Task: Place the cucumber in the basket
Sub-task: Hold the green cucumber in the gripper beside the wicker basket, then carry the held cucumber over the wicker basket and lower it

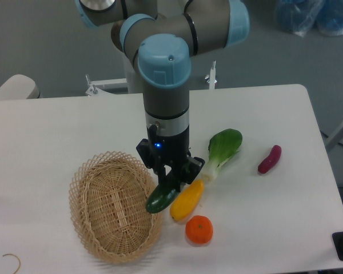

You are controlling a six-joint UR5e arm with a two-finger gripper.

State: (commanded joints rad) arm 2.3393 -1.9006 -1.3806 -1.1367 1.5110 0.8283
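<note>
1. Nearest the camera sits the basket (115,211), a round wicker one with a looped rim, on the front left part of the white table (57,131).
2. Just right of it, near the front edge, lies a small orange (199,229).
3. Behind the orange, a yellow squash (187,200) lies tilted, its upper end close to the gripper.
4. Dark green and glossy, the cucumber (162,197) is clamped at its upper end by the gripper (172,178); it slants down to the left, and its lower end overlaps the basket's right rim in this view.
5. Gripper fingers are closed narrowly around the cucumber, and the arm (166,85) comes straight down from above.
6. Right of the gripper lies a bok choy (223,149), leafy end pointing away from the camera, white stem toward the squash.
7. Further right, well apart, lies a small purple eggplant (269,159).
8. Whether the cucumber touches the rim or hangs above it cannot be told.
</note>
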